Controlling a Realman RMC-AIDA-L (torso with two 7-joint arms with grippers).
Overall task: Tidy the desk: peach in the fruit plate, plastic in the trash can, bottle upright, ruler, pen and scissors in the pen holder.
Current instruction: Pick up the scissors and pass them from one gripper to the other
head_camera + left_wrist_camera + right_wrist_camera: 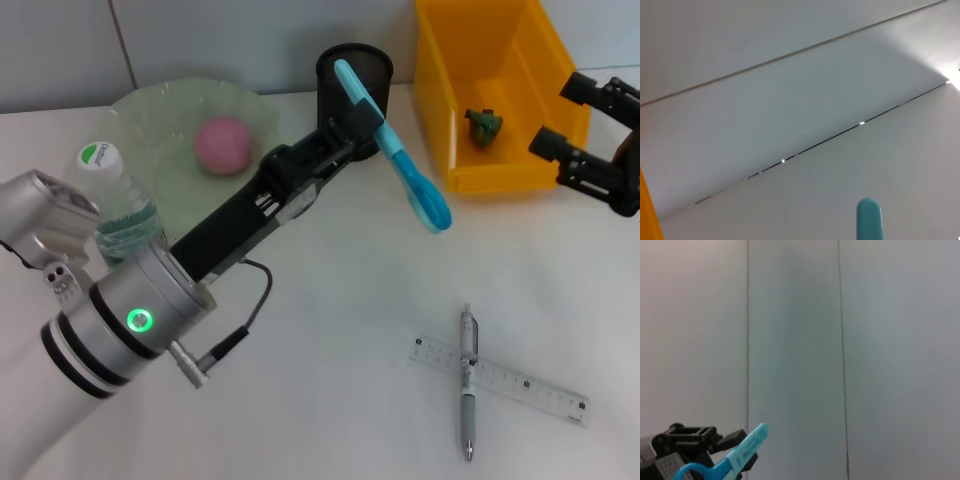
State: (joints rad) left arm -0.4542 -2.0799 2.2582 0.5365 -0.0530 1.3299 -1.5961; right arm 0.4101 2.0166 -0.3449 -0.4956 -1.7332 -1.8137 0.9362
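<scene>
My left gripper [362,118] is shut on blue scissors [400,160] and holds them tilted in the air, their tip over the rim of the black pen holder [355,72] and their handles hanging toward the table. The scissors' tip shows in the left wrist view [869,219]; the right wrist view shows the scissors [725,460] and the left gripper [715,445]. A pink peach [223,144] lies in the green fruit plate [150,120]. A bottle [115,205] stands upright. A pen [467,382] lies across a clear ruler [520,385]. My right gripper [575,125] is open beside the yellow bin.
A yellow bin [440,110] at the back right holds a crumpled green piece [484,126]. The wall rises just behind the pen holder and bin.
</scene>
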